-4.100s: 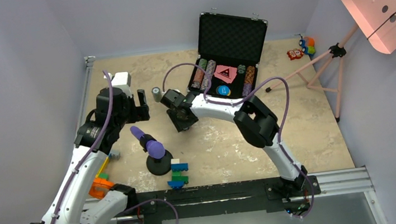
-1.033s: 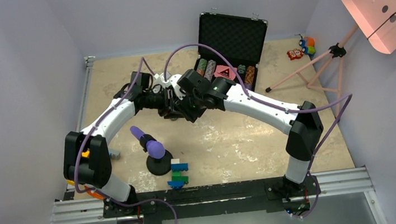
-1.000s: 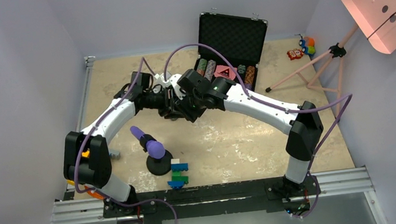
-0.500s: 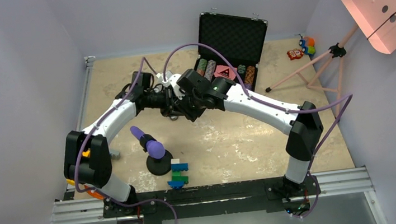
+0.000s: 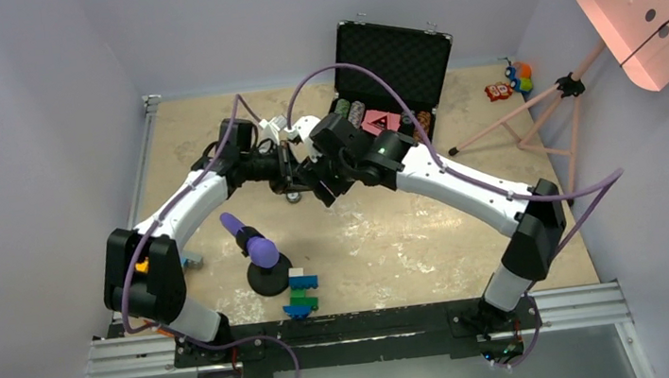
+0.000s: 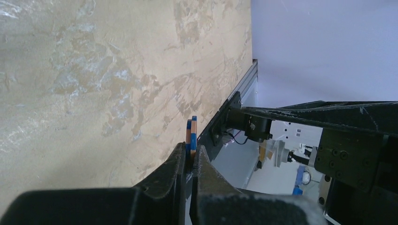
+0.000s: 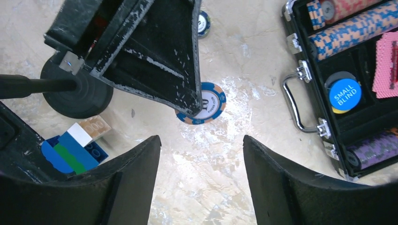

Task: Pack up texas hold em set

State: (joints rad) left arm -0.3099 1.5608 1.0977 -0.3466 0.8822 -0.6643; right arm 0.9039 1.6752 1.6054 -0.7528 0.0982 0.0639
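The right gripper [image 7: 201, 145] hung with fingers spread above the table [image 7: 225, 187]. Beneath, the left gripper [image 7: 191, 107] pinched a blue-orange chip [image 7: 212, 105] by its edge. A second chip [image 7: 202, 23] lay flat beyond. The case [image 7: 359, 63] lay open, a blue button [image 7: 345, 95] near its handle [image 7: 286, 101].

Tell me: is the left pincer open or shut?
Shut: the left pincer clamps a blue-and-orange poker chip edgewise.

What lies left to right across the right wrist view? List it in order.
toy-brick stack → blue-and-orange poker chip → silver case handle → blue Small Blind button → pink cards
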